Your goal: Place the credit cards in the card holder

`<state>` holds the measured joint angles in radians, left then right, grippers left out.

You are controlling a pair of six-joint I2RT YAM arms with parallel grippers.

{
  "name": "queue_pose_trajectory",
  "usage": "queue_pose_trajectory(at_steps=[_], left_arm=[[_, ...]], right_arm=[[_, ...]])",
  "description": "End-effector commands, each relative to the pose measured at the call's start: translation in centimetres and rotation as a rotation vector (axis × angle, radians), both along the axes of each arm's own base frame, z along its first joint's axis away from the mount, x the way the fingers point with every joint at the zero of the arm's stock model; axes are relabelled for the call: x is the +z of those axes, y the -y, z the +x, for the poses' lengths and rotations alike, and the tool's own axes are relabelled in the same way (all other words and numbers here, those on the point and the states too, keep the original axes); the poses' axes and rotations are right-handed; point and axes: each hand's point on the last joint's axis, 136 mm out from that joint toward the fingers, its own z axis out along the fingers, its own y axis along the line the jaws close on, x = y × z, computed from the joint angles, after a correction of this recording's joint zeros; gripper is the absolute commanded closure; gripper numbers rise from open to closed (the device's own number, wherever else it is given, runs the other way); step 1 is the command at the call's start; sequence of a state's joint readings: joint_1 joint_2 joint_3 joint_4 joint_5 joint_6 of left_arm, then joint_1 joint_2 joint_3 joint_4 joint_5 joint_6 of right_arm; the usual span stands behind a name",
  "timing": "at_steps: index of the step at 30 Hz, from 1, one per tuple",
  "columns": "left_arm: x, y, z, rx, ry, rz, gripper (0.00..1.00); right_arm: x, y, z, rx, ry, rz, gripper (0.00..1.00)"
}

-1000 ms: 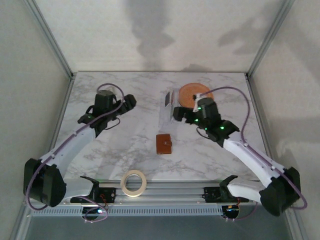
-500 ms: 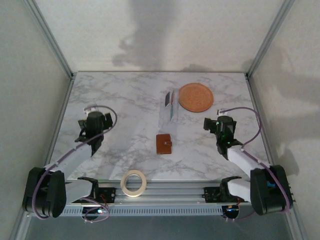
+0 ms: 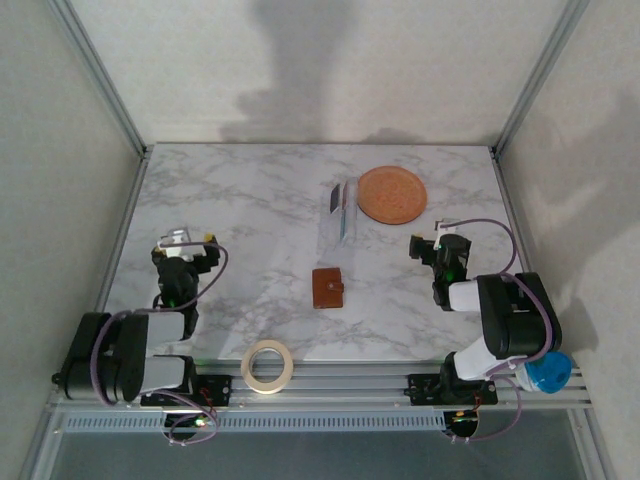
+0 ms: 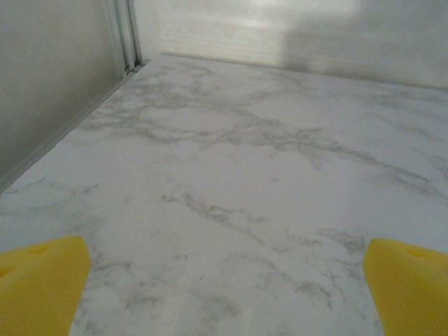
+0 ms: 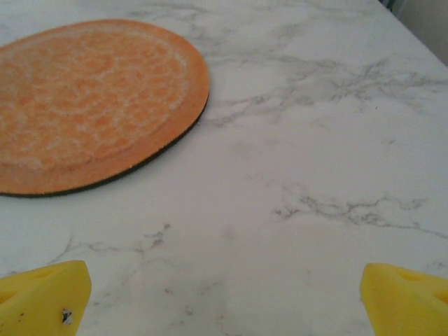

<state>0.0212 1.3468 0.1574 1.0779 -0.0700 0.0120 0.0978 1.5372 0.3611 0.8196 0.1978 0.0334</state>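
Brown leather, the card holder (image 3: 327, 288) lies shut at mid-table between the two arms, its long axis running away from the bases and its strap tab on the right edge. Farther back, the credit cards (image 3: 338, 208) lie lengthwise much the same way, tipped slightly rightward, just left of the orange plate (image 3: 392, 194) and well apart from the card holder. Left gripper (image 4: 224, 294) and right gripper (image 5: 224, 301) both stand wide, nothing between their yellow fingertips (image 5: 42, 290).
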Motion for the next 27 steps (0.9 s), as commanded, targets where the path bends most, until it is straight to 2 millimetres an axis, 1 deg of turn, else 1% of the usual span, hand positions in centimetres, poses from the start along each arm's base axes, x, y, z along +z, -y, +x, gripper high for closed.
queue_pose_trajectory(at_steps=[1,3,4,7,13,15,20,27], left_arm=[[2.3,0.5,2.5,-0.048,0.112,-0.042,0.00],[1.4,0.5,2.4,-0.044,0.109,-0.038,0.00],[1.5,0.2,2.1,-0.026,0.124,-0.041,0.00],[1.7,0.3,1.8,-0.021,0.134,-0.032,0.00],[1.6,0.3,2.0,-0.021,0.130,-0.033,0.00],[1.3,0.3,2.4,-0.026,0.111,-0.035,0.00],[1.1,-0.1,2.7,-0.009,0.099,-0.049,0.00],[1.1,-0.2,2.7,-0.009,0.098,-0.055,0.00]], right_arm=[[1.7,0.7,0.8,-0.045,0.071,0.000,0.01],[1.6,0.9,0.8,-0.055,0.060,0.000,0.01],[1.6,0.9,0.8,-0.057,0.055,-0.001,0.01],[1.7,0.8,0.9,-0.055,0.059,-0.001,0.01],[1.6,0.9,0.9,-0.055,0.056,-0.001,0.01],[1.6,0.9,0.9,-0.055,0.056,-0.001,0.01],[1.6,0.8,0.9,-0.054,0.057,-0.002,0.01],[1.6,0.7,0.9,-0.050,0.053,-0.001,0.01]])
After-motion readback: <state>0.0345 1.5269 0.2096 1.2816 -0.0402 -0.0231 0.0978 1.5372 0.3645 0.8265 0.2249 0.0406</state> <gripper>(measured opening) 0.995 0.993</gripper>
